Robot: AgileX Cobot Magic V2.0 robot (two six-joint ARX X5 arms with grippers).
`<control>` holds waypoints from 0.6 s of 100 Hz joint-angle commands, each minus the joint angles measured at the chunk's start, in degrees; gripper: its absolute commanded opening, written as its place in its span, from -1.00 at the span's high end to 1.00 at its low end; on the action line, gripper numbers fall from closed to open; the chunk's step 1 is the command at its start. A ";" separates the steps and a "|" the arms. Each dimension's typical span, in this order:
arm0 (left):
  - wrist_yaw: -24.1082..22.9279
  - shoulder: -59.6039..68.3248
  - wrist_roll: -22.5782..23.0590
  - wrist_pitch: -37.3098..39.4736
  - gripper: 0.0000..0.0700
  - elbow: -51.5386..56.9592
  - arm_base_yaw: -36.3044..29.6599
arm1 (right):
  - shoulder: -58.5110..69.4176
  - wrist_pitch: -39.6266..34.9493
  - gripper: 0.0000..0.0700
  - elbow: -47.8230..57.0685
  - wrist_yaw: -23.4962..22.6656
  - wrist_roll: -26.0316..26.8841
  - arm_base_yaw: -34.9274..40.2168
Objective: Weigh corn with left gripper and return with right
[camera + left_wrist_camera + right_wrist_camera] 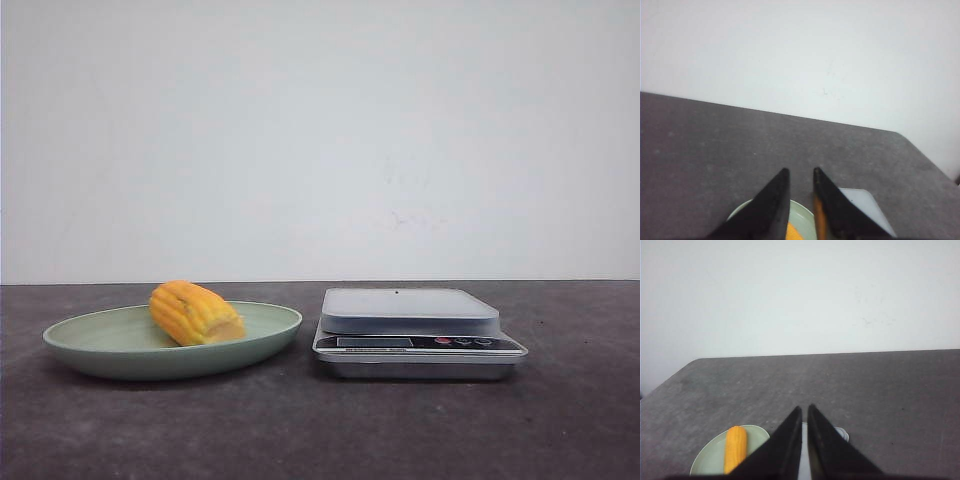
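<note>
The corn [195, 312], a short yellow-orange cob piece, lies on a pale green plate [100, 345] at the table's left. Neither gripper shows in the front view. In the left wrist view my left gripper [801, 172] hovers above the plate [802, 215] with its fingers a little apart and empty; a sliver of corn [794, 233] shows between them. In the right wrist view my right gripper [805, 409] is high above the table with its fingers nearly together and empty. The corn [735, 447] on the plate [710, 460] is off to one side of it.
A silver kitchen scale [410, 310] with a flat grey platform stands right of the plate, buttons facing the front. It also shows in the left wrist view [865, 202] and under the right fingers [841, 432]. A white wall backs the dark table.
</note>
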 commanded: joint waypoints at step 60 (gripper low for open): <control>21.40 -21.14 9.81 10.86 0.78 -31.39 43.76 | 0.13 0.81 0.96 0.61 0.04 0.57 0.35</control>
